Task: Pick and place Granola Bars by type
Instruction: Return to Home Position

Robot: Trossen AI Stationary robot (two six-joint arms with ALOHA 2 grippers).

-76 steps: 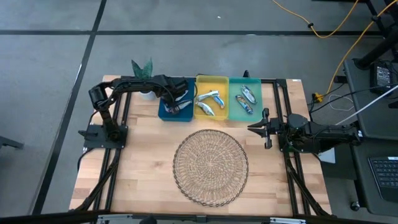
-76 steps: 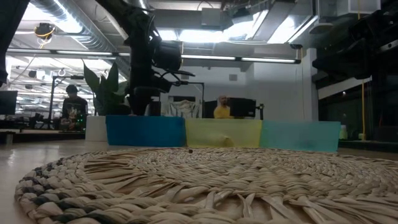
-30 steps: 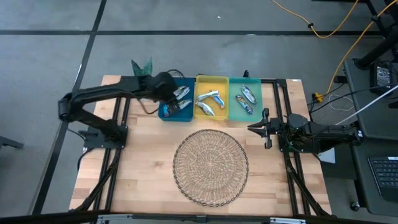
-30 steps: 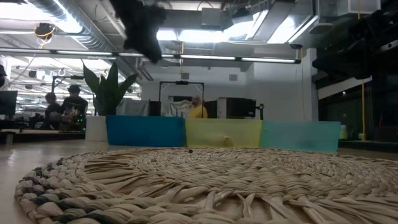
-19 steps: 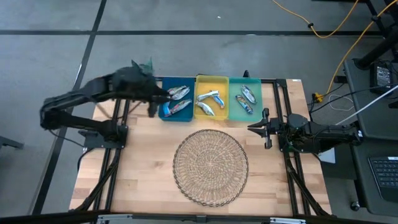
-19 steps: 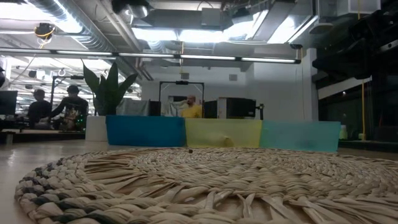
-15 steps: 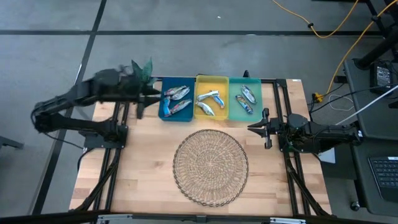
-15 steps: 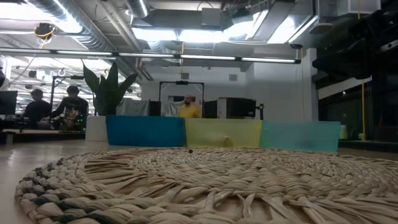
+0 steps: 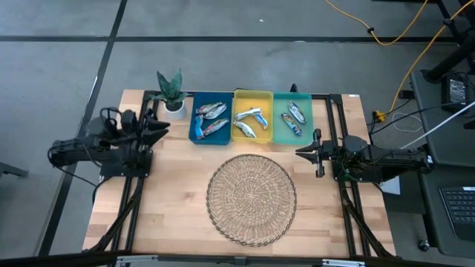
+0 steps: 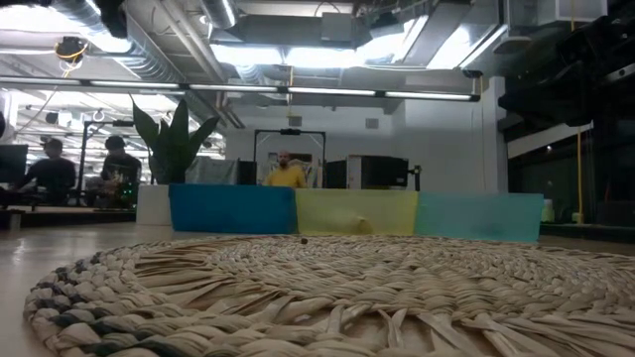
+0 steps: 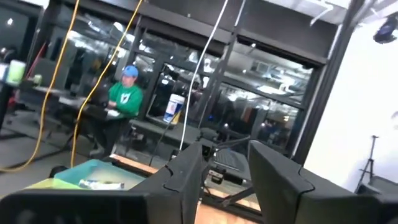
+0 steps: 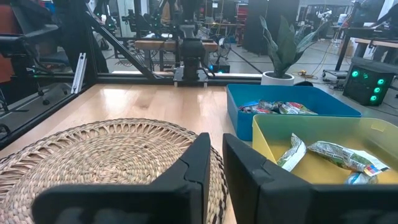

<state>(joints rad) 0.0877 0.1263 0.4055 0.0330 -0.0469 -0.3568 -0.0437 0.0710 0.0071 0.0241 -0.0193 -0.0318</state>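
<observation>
The Granola Bars lie in three trays at the table's far side: some in the blue tray (image 9: 209, 122), some in the yellow tray (image 9: 251, 120), some in the green tray (image 9: 293, 117). They are shiny wrapped bars, mostly blue and silver. My left gripper (image 9: 165, 126) is drawn back at the table's left, beside the blue tray, pointing about level toward the right; its fingers (image 11: 186, 177) stand apart with nothing between them. At the right edge my right gripper (image 9: 299, 153) waits, shut and level, pointing left over the table toward the wicker basket (image 9: 251, 197).
The round wicker basket lies flat in the table's middle and fills the low view's foreground (image 10: 317, 297). A potted plant (image 9: 171, 93) stands at the far left, next to the blue tray. Bare wood (image 9: 171, 200) shows left of the basket. People sit in the room beyond.
My left gripper has drawn back from above the blue tray toward the table's left edge, the arm folding in on itself. It has tipped up from pointing down to about level. The bars and trays have stayed where they were.
</observation>
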